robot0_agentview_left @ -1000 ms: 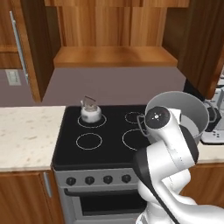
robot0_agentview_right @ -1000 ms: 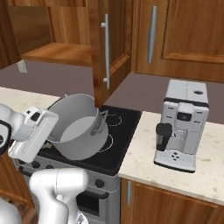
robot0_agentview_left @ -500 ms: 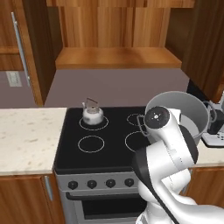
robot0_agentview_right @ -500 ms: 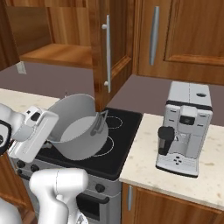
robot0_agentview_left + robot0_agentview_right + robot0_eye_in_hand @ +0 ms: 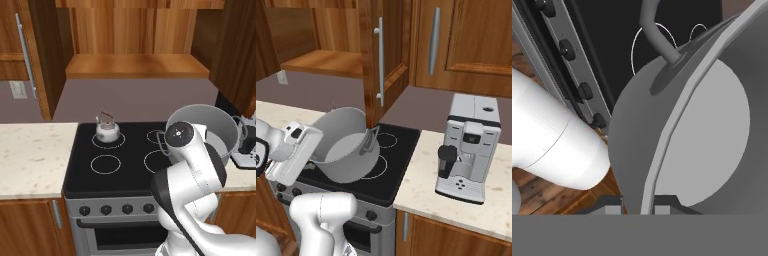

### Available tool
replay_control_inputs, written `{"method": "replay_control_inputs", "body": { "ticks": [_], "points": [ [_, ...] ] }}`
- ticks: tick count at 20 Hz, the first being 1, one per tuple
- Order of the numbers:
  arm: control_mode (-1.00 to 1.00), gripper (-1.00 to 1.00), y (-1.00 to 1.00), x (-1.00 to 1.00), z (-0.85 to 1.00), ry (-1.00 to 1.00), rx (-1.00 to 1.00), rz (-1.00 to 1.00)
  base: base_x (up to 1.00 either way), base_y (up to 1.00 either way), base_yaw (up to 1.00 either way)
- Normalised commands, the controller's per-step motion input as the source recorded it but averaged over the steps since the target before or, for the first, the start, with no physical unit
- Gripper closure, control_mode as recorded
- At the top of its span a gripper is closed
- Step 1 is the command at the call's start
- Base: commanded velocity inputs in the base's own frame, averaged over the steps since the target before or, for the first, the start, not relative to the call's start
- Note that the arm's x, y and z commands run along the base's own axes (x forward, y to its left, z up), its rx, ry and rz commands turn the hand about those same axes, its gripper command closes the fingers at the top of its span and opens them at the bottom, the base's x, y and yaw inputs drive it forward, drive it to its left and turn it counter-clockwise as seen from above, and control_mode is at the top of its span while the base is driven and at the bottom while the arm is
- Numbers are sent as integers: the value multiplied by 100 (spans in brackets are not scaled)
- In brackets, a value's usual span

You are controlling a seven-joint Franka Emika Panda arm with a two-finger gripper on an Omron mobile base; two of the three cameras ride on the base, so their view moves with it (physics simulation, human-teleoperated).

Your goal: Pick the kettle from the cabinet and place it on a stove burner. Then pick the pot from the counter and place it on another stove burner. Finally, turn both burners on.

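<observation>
Holding the pot (image 5: 348, 150) by its rim, my gripper (image 5: 638, 209) was nearly closed, with one finger inside the wall and one outside. The thin grey wall ran straight up from between my fingers (image 5: 612, 209), and the pot's round bottom sat just past them on the inside. One loop handle (image 5: 657, 30) stuck out on the far side of the rim from my fingers.

I held the pot tilted in the air over the black stove (image 5: 120, 172), above its front burner rings (image 5: 106, 164) on the side nearer the coffee machine (image 5: 468, 147). Under my fingers were the stove's dark knobs (image 5: 585, 91) on their grey strip.

Far from my fingers, the small shiny kettle (image 5: 107, 129) stood upright on a back burner. Beyond it, the wooden cabinet (image 5: 135, 65) shelf was open, its door (image 5: 377, 60) with the long silver handle swung out. The speckled counter (image 5: 30, 157) lay on both sides of the stove.
</observation>
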Motion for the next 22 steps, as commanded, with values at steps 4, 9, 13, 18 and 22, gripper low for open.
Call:
{"method": "replay_control_inputs", "body": {
  "ticks": [4, 9, 13, 18, 22],
  "points": [
    [100, 100, 0, 0, 0, 0, 0, 0, 2, 1, 6],
    [-100, 100, 3, 0, 0, 0, 0, 2, 1, 2, 2],
    [-100, 100, 0, 0, 0, 0, 0, 0, 0, 0, 0],
    [-100, 100, 0, 0, 0, 0, 0, 0, 0, 0, 0],
    [-100, 100, 17, 7, 0, 0, 0, 0, 0, 0, 0]
  ]
}}
